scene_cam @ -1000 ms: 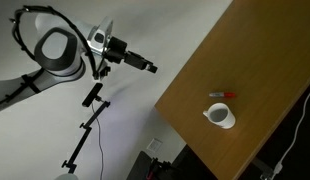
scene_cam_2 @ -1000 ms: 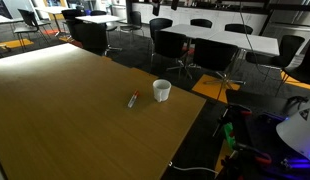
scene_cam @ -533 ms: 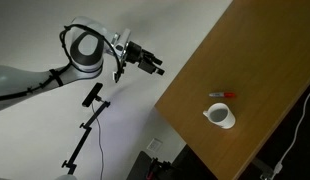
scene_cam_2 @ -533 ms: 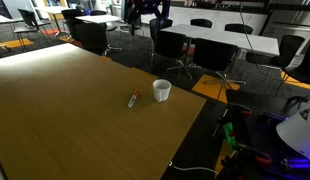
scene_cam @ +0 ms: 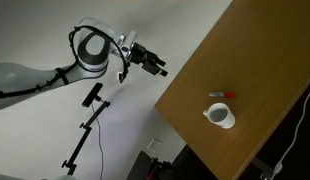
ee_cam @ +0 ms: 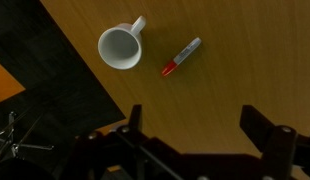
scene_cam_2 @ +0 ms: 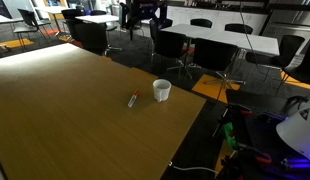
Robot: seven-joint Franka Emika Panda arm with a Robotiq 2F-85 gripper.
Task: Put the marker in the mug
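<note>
Gripper [ee_cam: 195, 122] was wide open with nothing in it, hanging high above the table [ee_cam: 250, 70], well apart from everything. In the wrist view the marker [ee_cam: 182, 57] lay flat on the wood just beside the mug [ee_cam: 119, 47], not touching it, red end pointing toward the bottom of the frame. Mug stood upright and empty, near the table edge.

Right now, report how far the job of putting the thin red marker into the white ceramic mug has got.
Done: nothing yet. The thin red-and-whitish marker lies flat on the brown wooden table, beside the round white ceramic mug but apart from it, and the mug looks empty.
In hand: the gripper hangs above both, jaws wide open, holding nothing.
Left: descend, grasp the marker, lift it and drop it into the mug.
</note>
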